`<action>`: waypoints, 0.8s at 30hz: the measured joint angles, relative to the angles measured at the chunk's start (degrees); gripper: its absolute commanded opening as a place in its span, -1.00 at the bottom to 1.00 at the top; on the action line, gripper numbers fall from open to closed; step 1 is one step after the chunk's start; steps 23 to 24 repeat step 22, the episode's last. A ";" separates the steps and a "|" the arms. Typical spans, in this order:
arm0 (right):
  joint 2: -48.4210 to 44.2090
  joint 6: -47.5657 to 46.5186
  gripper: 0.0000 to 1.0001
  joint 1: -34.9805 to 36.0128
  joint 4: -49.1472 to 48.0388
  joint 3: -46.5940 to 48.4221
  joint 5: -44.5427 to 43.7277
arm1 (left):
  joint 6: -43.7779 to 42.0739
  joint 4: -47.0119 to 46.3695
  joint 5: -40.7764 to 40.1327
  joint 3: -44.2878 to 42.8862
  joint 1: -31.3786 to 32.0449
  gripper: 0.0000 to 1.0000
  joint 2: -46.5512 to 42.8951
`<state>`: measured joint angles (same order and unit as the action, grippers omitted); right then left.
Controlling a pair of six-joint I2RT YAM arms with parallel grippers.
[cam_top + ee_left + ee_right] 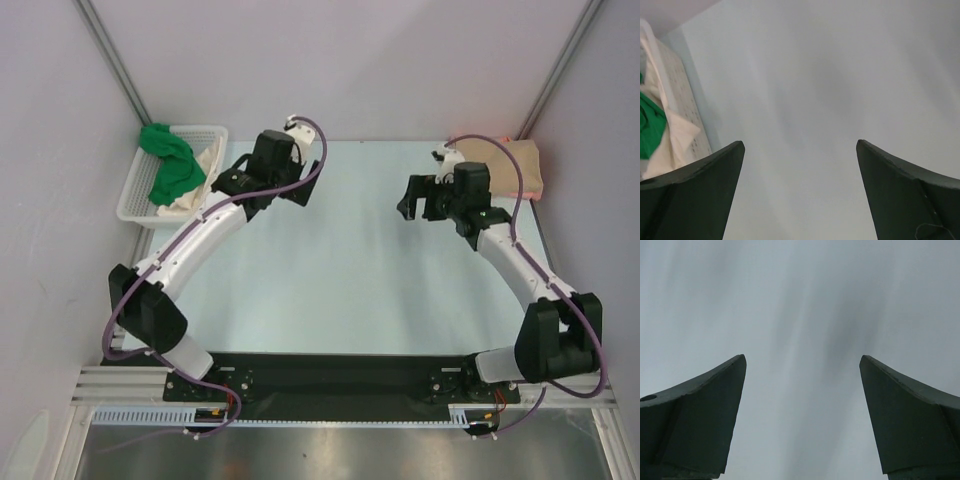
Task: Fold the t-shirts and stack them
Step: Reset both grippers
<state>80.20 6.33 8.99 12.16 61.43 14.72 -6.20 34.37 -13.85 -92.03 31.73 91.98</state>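
Observation:
A bright green t-shirt (168, 165) and a cream t-shirt (200, 172) lie bunched in the white lattice basket (133, 196) at the back left; both also show in the left wrist view, green (649, 127) and cream (677, 135). A folded tan t-shirt (510, 165) lies on a salmon pink one (536, 195) at the back right. My left gripper (232, 183) is open and empty just right of the basket, above the table. My right gripper (420, 200) is open and empty, left of the folded stack.
The pale blue table (340, 270) lies between the arms. Grey walls and two metal corner posts (115, 60) close the back. The basket rim (655, 60) shows at the left edge of the left wrist view.

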 measured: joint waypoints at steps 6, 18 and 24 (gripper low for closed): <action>-4.22 2.01 0.99 6.25 -1.40 -3.32 -2.71 | 3.19 1.84 1.36 7.34 -2.10 1.00 -1.01; 11.28 1.31 0.99 19.28 0.37 5.35 -23.04 | -1.90 2.69 3.74 4.79 -5.49 1.00 7.41; 14.78 -1.44 0.99 21.38 -0.94 9.27 -26.82 | -2.45 2.64 3.72 2.40 -5.27 1.00 8.70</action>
